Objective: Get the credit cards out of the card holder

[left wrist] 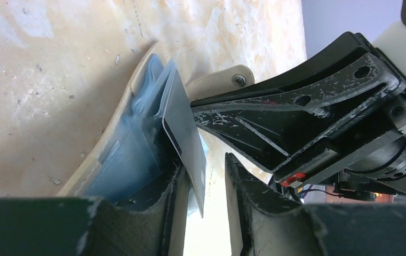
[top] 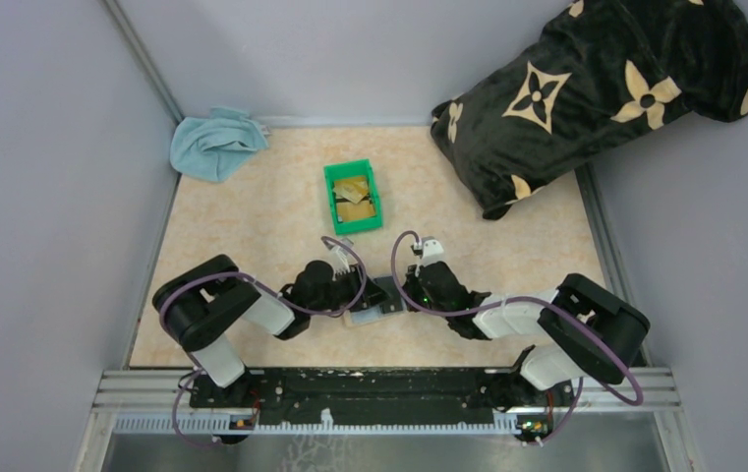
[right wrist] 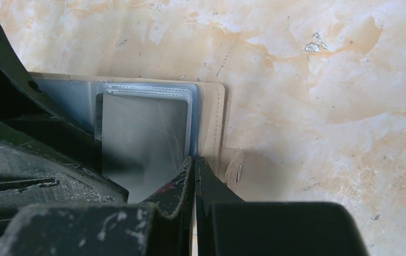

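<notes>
The card holder lies open on the table between both grippers, with its tan rim and blue-grey clear sleeves showing. A dark grey credit card sticks up out of a sleeve and leans on one inner finger of my left gripper. That gripper is open, with a lit gap between the card and the other finger. My right gripper is shut on the edge of the holder's sleeves, beside the same card. Gold-tan cards lie in the green bin.
The green bin stands just beyond the holder, mid-table. A blue cloth lies at the back left corner. A black patterned cushion fills the back right. Grey walls close in the left, right and far sides.
</notes>
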`<state>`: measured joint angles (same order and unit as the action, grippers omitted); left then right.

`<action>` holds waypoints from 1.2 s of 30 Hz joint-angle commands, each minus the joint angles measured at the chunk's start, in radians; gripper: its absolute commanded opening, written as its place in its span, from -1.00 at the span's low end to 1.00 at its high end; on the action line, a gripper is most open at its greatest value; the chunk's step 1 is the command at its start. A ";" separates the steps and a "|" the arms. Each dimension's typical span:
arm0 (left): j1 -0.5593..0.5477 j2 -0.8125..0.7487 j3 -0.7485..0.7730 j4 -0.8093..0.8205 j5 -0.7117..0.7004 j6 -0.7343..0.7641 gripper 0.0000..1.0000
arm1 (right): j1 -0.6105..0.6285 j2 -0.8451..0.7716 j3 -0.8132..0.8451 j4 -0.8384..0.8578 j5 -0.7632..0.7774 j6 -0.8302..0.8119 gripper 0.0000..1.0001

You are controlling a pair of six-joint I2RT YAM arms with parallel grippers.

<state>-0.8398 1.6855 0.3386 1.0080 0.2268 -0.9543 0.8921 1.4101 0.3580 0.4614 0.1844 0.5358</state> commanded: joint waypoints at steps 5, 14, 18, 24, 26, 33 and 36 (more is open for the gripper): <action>-0.007 0.043 0.011 0.081 0.054 -0.027 -0.94 | 0.037 0.031 -0.031 -0.102 -0.090 0.018 -1.00; 0.022 -0.045 -0.051 0.017 0.052 -0.007 -0.53 | 0.036 0.045 -0.027 -0.071 -0.109 0.049 -1.00; 0.029 -0.076 -0.066 -0.004 0.047 0.004 -0.53 | 0.036 0.054 -0.022 -0.068 -0.111 0.049 -1.00; 0.039 -0.094 -0.084 -0.005 0.045 0.007 -0.54 | 0.036 0.059 -0.021 -0.068 -0.111 0.052 -1.00; 0.042 -0.100 -0.095 -0.004 0.043 0.005 -0.53 | 0.036 0.061 -0.022 -0.065 -0.111 0.054 -1.00; 0.059 -0.135 -0.139 -0.001 0.043 0.003 -0.39 | 0.037 0.072 -0.023 -0.054 -0.115 0.061 -1.00; 0.064 -0.148 -0.151 -0.001 0.042 0.002 -0.39 | 0.036 0.078 -0.021 -0.050 -0.118 0.061 -1.00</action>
<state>-0.7868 1.5669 0.2066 0.9863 0.2638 -0.9676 0.9058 1.4441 0.3550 0.5182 0.1230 0.5884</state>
